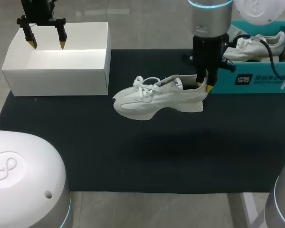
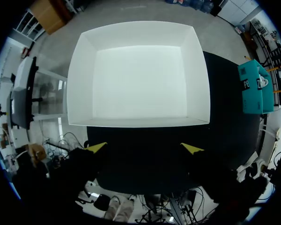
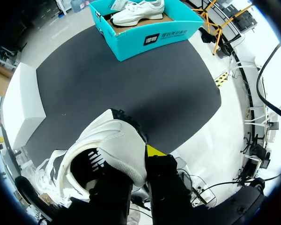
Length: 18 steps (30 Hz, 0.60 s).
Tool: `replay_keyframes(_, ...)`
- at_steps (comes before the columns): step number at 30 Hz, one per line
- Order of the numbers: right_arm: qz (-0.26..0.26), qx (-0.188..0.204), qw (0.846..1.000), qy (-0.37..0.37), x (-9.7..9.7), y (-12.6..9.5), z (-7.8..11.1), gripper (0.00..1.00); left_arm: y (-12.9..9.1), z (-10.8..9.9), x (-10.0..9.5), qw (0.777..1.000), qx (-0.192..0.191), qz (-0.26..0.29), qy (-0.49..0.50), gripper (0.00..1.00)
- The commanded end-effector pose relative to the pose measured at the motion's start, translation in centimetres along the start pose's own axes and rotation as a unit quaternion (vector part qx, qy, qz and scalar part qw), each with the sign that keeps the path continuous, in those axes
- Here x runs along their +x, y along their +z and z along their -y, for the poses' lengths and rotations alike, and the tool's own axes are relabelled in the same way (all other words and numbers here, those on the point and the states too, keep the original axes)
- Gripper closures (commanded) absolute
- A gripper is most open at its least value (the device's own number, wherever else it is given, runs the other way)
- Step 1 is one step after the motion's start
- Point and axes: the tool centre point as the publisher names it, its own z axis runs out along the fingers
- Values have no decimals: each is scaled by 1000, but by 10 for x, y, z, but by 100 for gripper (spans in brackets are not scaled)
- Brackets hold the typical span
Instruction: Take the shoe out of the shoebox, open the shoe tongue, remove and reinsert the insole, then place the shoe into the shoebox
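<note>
A white sneaker [image 1: 156,97] hangs above the black mat [image 1: 133,156], toe pointing left. My right gripper [image 1: 204,87] is shut on its heel collar, one finger inside the shoe and one outside. In the right wrist view the heel [image 3: 114,145] sits pinched in the gripper [image 3: 138,161], with one yellow fingertip [image 3: 154,151] showing against the outside; the inner finger is hidden. My left gripper [image 1: 47,44] hangs open over the empty white box [image 1: 57,71] at the back left. In the left wrist view this gripper [image 2: 145,148] holds nothing, and the white box [image 2: 138,75] lies ahead of it.
A teal shoebox [image 1: 256,80] stands at the back right with a second white sneaker [image 1: 256,47] inside. The right wrist view shows the teal shoebox [image 3: 150,33] far ahead of the gripper. Bare mat spreads below the hanging shoe.
</note>
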Motion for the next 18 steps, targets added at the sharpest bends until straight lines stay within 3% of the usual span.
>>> replay_keyframes(1, 8, -10, 993, 116, 2, 3, 15, 100, 0, 0, 0, 1000, 0, 0, 0, 0)
replay_keyframes(9, 42, 4, 982, 183, -2, 4, 17, 100, 0, 0, 0, 1000, 0, 0, 0, 0)
replay_keyframes(18, 53, 9, 961, 271, -8, 11, 7, 100, 0, 0, 0, 1000, 0, 0, 0, 0)
